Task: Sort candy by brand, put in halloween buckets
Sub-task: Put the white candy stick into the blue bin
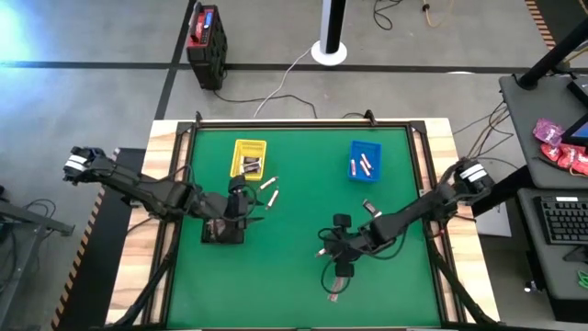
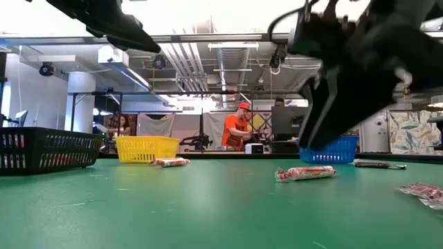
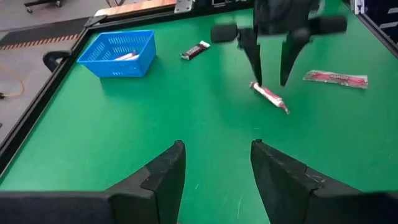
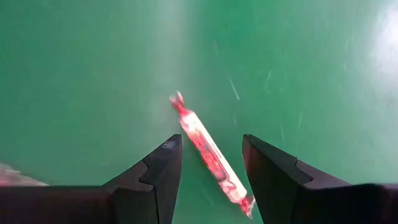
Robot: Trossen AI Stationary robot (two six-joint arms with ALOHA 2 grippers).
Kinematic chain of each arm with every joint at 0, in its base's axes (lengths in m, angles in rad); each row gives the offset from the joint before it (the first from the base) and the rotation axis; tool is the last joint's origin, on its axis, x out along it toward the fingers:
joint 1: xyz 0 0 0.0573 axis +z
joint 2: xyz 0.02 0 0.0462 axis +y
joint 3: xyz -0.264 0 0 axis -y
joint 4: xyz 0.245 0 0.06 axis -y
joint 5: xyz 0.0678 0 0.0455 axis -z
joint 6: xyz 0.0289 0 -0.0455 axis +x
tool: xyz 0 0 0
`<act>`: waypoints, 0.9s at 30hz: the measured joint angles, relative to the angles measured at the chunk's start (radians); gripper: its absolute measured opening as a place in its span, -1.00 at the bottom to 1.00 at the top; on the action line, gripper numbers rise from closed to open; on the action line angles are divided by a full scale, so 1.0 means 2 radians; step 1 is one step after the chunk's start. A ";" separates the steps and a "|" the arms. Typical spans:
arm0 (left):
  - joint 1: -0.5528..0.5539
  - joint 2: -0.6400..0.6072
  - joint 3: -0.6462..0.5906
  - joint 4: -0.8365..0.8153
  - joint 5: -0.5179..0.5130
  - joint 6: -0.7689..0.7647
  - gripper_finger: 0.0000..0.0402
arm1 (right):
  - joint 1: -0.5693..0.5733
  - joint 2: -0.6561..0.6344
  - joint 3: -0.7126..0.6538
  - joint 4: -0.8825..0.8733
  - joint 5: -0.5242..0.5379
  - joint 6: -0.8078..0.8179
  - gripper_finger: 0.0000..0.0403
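My right gripper [image 4: 211, 142] is open and hangs over a reddish-pink candy bar [image 4: 208, 152] that lies flat on the green mat. Its fingers stand on either side of the bar without touching it. The left wrist view shows the same gripper [image 3: 272, 82] above that bar [image 3: 269, 96]. My left gripper [image 3: 217, 168] is open and empty, waiting by the black bin [image 1: 223, 232]. The yellow bin [image 1: 248, 158] and the blue bin [image 1: 365, 160] stand at the far side with a few bars in them.
More bars lie loose on the mat: a flat reddish wrapper [image 3: 336, 78] toward the near edge, a dark bar [image 3: 196, 50] near the blue bin [image 3: 118, 53], and two whitish bars [image 1: 272, 191] by the yellow bin. A raised frame [image 1: 424, 184] borders the mat. People stand in the room behind [image 2: 239, 128].
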 joint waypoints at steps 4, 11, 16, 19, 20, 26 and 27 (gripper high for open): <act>-0.001 0.000 0.000 0.002 -0.001 -0.005 -0.17 | 0.000 0.025 0.000 0.001 0.001 0.016 -0.20; -0.001 0.001 0.000 0.002 -0.001 -0.006 -0.17 | 0.000 0.037 0.000 -0.001 -0.003 0.016 -0.35; -0.001 0.001 0.000 0.002 -0.001 -0.006 -0.17 | 0.000 0.037 0.001 -0.011 -0.007 0.011 -0.64; -0.001 0.001 0.000 0.002 -0.001 -0.006 -0.17 | 0.000 0.037 0.001 -0.013 -0.012 0.008 -0.82; -0.001 0.001 0.000 0.002 -0.001 -0.006 -0.17 | 0.000 0.037 0.001 -0.013 -0.013 0.008 -0.86; -0.001 0.001 -0.003 0.004 -0.001 -0.006 -0.17 | 0.000 0.037 0.001 -0.013 -0.012 0.012 -0.83; -0.001 0.001 -0.003 0.004 -0.001 -0.006 -0.17 | -0.001 0.036 0.001 -0.013 -0.012 0.012 -0.83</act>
